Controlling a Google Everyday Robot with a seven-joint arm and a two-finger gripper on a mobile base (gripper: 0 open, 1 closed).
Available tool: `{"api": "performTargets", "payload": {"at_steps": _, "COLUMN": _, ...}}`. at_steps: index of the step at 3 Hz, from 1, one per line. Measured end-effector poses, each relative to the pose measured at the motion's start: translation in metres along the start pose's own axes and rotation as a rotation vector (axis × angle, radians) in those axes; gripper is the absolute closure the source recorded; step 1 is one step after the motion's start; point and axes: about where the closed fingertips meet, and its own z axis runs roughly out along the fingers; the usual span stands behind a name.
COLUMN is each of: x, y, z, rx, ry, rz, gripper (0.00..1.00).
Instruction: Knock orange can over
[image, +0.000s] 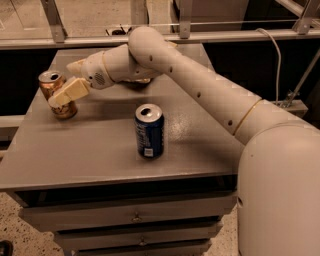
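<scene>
The orange can (49, 86), orange-gold with a silver top, stands near the left edge of the grey table (90, 150). It still looks about upright. My gripper (59, 98), cream-coloured at the end of the white arm, reaches in from the right. Its open fingers reach around the can from the right, and one covers part of its body.
A dark blue can (149, 131) stands upright at the table's middle, in front of my arm. A dark object (136, 83) lies behind my wrist, mostly hidden. Drawers (135, 215) sit below the tabletop. A metal rail (225, 35) runs along the back, and the table's left edge is close to the orange can.
</scene>
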Motion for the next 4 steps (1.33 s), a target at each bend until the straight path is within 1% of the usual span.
{"api": "performTargets", "payload": {"at_steps": 1, "x": 0.005, "y": 0.005, "z": 0.013, "rx": -0.028, "ry": -0.018, "rz": 0.027, "gripper": 0.39}}
{"api": "performTargets", "payload": {"at_steps": 2, "x": 0.009, "y": 0.004, "z": 0.013, "rx": -0.022, "ry": -0.029, "rz": 0.051, "gripper": 0.62}}
{"api": "performTargets", "payload": {"at_steps": 3, "x": 0.007, "y": -0.02, "z": -0.042, "rx": 0.079, "ry": 0.015, "rz": 0.044, "gripper": 0.93}}
{"api": "performTargets", "payload": {"at_steps": 4, "x": 0.007, "y": -0.041, "z": -0.095, "rx": 0.154, "ry": 0.094, "rz": 0.021, "gripper": 1.0}}
